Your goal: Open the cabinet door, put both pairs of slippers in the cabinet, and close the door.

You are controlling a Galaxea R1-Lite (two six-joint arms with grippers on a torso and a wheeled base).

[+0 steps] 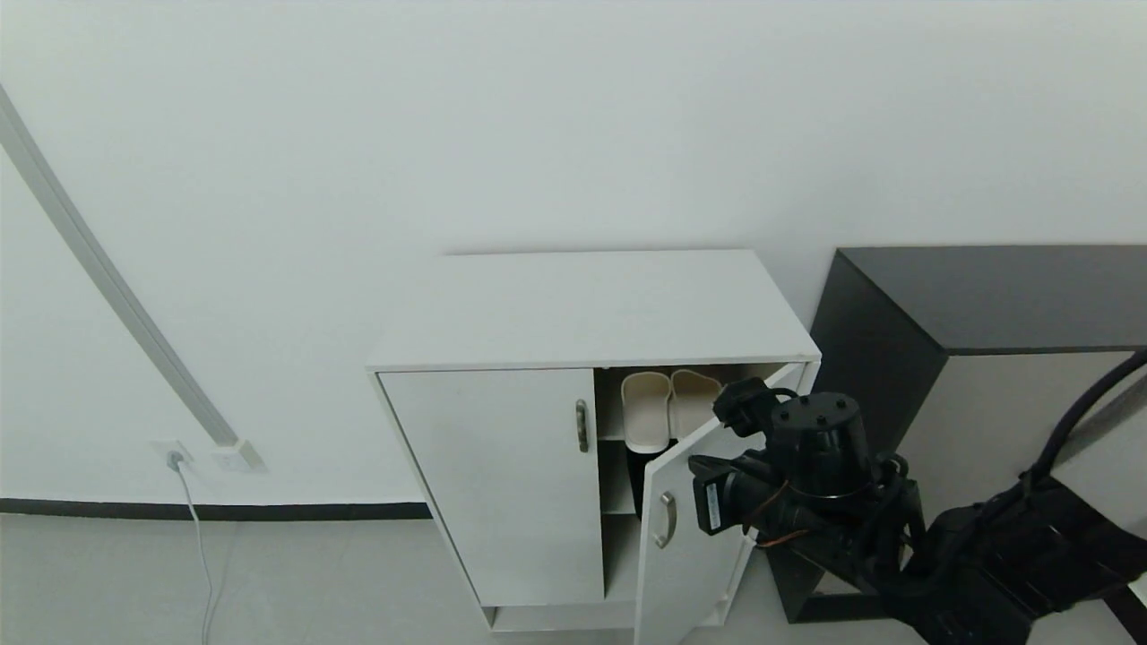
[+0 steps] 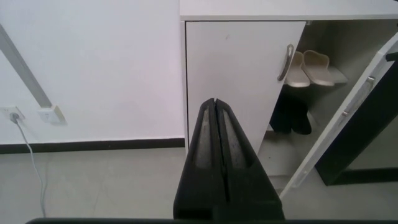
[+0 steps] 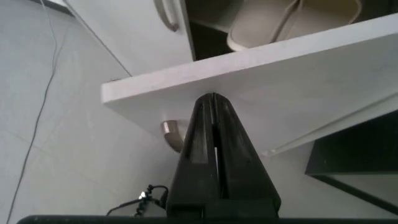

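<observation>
A white cabinet (image 1: 582, 309) stands against the wall with its left door (image 1: 502, 475) shut and its right door (image 1: 681, 555) partly swung out. Inside, a beige pair of slippers (image 1: 668, 408) lies on the upper shelf and a black pair (image 1: 647, 475) on the shelf below. My right arm (image 1: 806, 484) is at the outer face of the right door. The right gripper (image 3: 213, 99) is shut and empty, with its tip against the door panel (image 3: 298, 68) just beyond the handle (image 3: 174, 134). My left gripper (image 2: 214, 102) is shut and empty, held back from the left door (image 2: 239, 74).
A black desk (image 1: 986, 296) stands close to the cabinet's right side, behind the swung door. A wall socket with a hanging white cable (image 1: 179, 461) is at the left. Bare grey floor (image 1: 269, 582) lies in front of and left of the cabinet.
</observation>
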